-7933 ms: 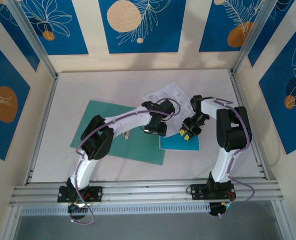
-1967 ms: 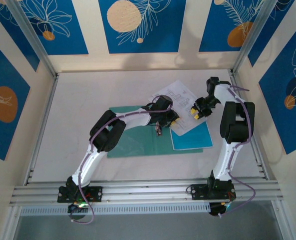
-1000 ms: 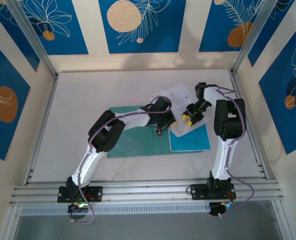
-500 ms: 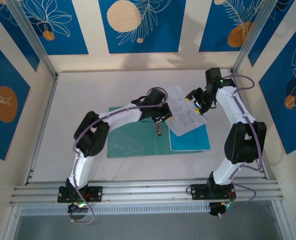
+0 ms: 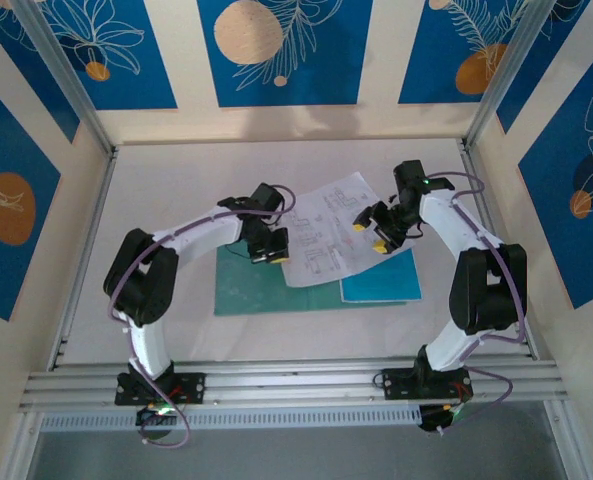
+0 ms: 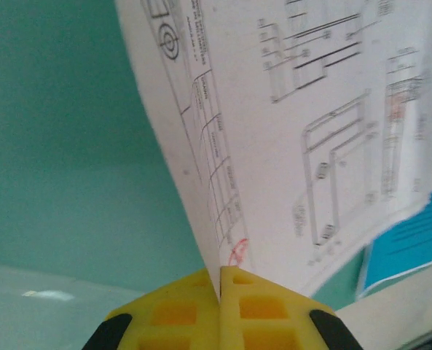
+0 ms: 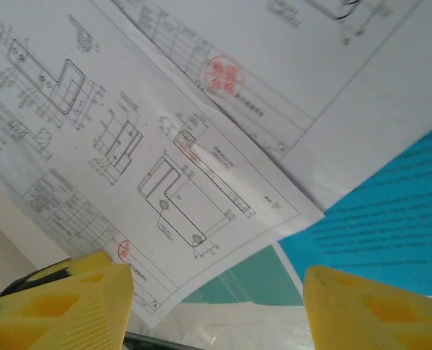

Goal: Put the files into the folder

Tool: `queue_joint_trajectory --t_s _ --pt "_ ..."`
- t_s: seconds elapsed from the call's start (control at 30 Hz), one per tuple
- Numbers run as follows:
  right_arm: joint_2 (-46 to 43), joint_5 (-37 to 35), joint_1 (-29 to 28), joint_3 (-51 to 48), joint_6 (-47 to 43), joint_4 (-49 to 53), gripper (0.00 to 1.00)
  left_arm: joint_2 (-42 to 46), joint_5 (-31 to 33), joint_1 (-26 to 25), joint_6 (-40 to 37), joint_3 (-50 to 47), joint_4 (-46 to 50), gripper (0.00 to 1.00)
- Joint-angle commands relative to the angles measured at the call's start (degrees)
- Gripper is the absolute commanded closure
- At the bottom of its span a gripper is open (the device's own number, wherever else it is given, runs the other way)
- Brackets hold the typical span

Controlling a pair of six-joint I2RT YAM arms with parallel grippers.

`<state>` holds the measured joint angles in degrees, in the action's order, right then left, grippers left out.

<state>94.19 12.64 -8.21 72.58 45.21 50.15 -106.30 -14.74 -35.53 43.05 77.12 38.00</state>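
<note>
Files (image 5: 324, 232), white sheets printed with line drawings, are pinched at their left edge by the left gripper (image 5: 269, 244). Its yellow fingers (image 6: 178, 315) press together on the paper, with no gap between them in the left wrist view. From that grip the sheets spread away ahead and to the right of the gripper, arching above the folder (image 5: 244, 290), whose teal surface lies beneath and to the left of the fingers. The right gripper (image 5: 370, 235) sits over the opposite, right edge of the sheets with its jaws spread wide. Its two yellow fingers (image 7: 68, 300) stand well apart at the bottom corners of the right wrist view, and whether they touch the paper cannot be told. Ahead of that gripper at least two overlapping white sheets show, each bearing a round red stamp. A cyan sheet (image 5: 381, 281) lies flat on the right part of the folder, partly covered by the white sheets.
</note>
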Motion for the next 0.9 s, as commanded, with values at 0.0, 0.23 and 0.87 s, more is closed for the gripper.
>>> queue_joint_trajectory --t_s 0.0,0.23,0.87 --pt "1.54 2.74 -2.88 0.11 -1.35 -1.23 0.36 2.24 3.93 1.03 -6.62 -0.53 6.95 1.00" --pt "8.18 2.60 -7.00 2.03 -1.39 -5.35 0.40 0.96 7.75 1.57 -10.59 0.84 10.91 1.00" --pt "22.52 4.99 -11.09 10.23 -4.23 -8.30 0.41 -1.14 7.29 2.53 -10.97 0.63 10.34 1.00"
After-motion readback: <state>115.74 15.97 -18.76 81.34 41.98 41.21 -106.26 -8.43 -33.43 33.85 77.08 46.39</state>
